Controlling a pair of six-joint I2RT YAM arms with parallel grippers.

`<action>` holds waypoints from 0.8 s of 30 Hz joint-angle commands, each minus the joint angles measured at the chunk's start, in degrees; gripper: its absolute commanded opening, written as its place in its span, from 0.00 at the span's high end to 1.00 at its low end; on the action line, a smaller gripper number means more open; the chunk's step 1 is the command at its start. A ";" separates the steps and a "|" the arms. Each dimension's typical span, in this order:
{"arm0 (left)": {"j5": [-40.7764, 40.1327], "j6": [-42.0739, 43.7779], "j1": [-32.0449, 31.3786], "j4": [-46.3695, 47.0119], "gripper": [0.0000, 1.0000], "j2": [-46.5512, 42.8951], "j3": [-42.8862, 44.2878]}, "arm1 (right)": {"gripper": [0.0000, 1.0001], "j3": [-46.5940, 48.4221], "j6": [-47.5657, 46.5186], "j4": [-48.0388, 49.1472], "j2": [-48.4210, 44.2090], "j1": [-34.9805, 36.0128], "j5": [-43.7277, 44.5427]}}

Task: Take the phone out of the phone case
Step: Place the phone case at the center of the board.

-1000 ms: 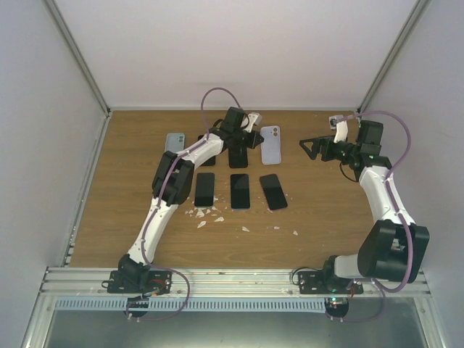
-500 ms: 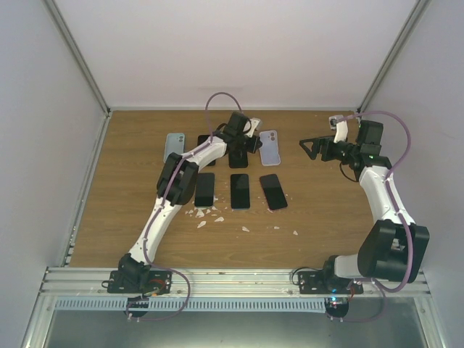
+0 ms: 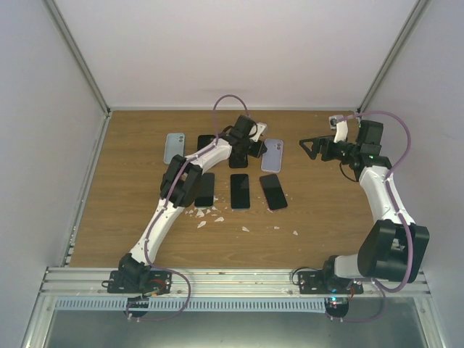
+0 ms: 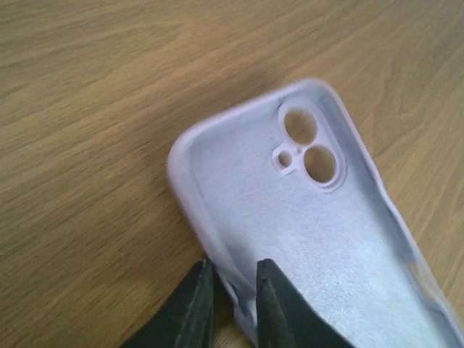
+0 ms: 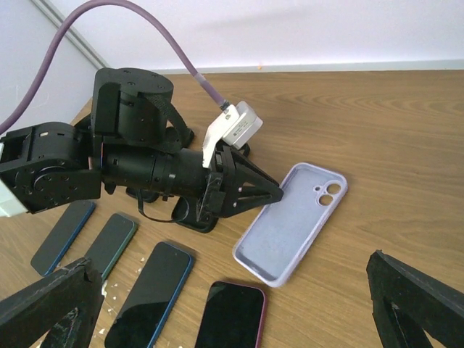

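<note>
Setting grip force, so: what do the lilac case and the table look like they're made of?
Case: probably soft silicone or rubbery plastic, matte. Its inside looks fuzzy, like a microfibre lining, and its rim bows unevenly. Table: wood or wood-look laminate, with visible grain and a faint sheen; cannot tell which.

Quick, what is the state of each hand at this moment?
Left hand: opening around the side wall of the lilac phone case, which is empty.
Right hand: open, holding nothing.
</note>
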 commanded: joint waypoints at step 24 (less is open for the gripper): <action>11.34 3.36 -1.17 3.47 0.10 -16.03 -1.35 | 0.00 -4.72 -29.07 -9.71 -2.36 0.72 17.07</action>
